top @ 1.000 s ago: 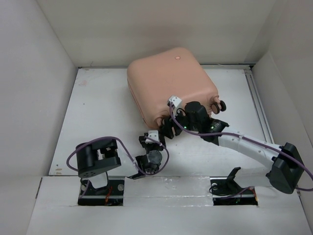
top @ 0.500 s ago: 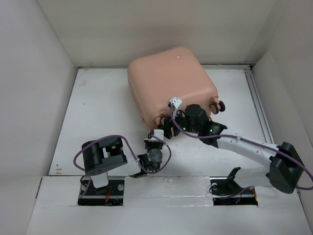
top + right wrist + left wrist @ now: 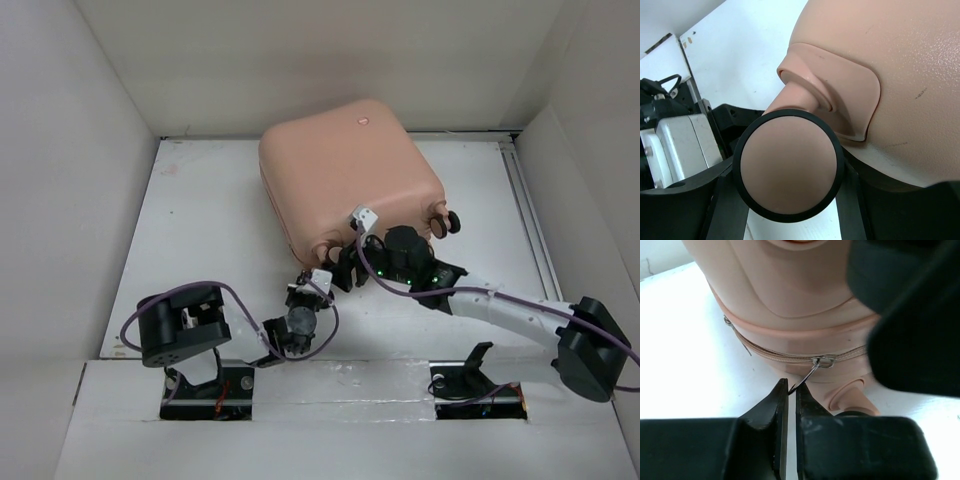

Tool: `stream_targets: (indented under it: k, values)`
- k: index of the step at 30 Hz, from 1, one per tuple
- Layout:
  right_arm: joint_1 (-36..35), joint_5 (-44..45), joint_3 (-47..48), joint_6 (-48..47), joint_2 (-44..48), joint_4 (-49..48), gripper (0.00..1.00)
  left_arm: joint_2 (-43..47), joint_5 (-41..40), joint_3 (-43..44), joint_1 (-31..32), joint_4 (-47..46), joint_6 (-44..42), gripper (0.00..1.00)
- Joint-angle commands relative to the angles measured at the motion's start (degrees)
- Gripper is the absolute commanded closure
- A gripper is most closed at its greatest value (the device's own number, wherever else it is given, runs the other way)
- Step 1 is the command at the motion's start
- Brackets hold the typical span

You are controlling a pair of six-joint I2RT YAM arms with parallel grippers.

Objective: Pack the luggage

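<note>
The luggage [image 3: 345, 170] lies closed on the table, a pale peach-pink hard shell. At its near corner my left gripper [image 3: 308, 284] is shut on the thin metal zipper pull [image 3: 807, 376], which hangs from the slider [image 3: 824, 360] on the zipper seam. In the left wrist view the pull's tip is pinched between the closed jaws of that left gripper [image 3: 789, 390]. Just to the right, my right gripper [image 3: 345, 268] grips a caster wheel [image 3: 788, 165] of the luggage [image 3: 900, 60]. The wheel fills the gap between its two fingers [image 3: 727, 210].
Another pair of caster wheels [image 3: 447, 222] sticks out at the luggage's right near corner. A second zipper pull [image 3: 730, 322] lies further left along the seam. White walls enclose the table on the left, back and right. The two grippers sit very close together.
The left gripper has shut on the zipper pull; it stood open one second ago. The left arm's elbow swung left. The right arm and luggage shifted slightly.
</note>
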State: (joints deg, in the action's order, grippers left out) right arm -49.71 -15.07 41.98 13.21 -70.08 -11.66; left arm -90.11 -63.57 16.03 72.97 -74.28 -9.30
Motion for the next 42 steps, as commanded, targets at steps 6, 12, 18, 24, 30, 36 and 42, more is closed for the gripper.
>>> stream_targets:
  k: [6, 12, 18, 24, 30, 36, 42]
  values:
    - [-2.8, -5.6, -1.9, 3.0, 5.8, -4.1, 0.97, 8.9, -8.1, -3.4, -4.6, -28.2, 5.4, 1.00]
    - [-2.1, -2.7, -6.4, 3.0, 9.8, -4.1, 1.00, 17.6, -6.5, -3.9, -8.3, -11.0, 15.3, 1.00]
    - [-0.6, -2.2, -9.3, 3.5, 13.3, -3.5, 1.00, 27.1, -1.8, -5.0, -12.8, 5.1, 26.8, 1.00]
    - [0.5, -3.3, -7.2, 3.5, 11.1, -3.5, 1.00, 28.1, 8.9, -5.0, -6.9, 7.7, 28.6, 1.00]
    - [0.5, -5.2, -4.4, 3.0, 9.1, -3.5, 1.00, 18.0, 12.1, -2.8, 0.1, 7.2, 31.4, 0.79]
    - [1.0, -5.8, -3.7, 3.0, 7.4, -3.5, 1.00, 12.1, 13.5, 0.5, 1.9, 5.6, 30.1, 0.53]
    - [1.0, -5.8, -2.7, 3.0, 6.9, -4.1, 1.00, 6.7, 13.5, 3.7, 6.2, 4.3, 27.1, 0.63]
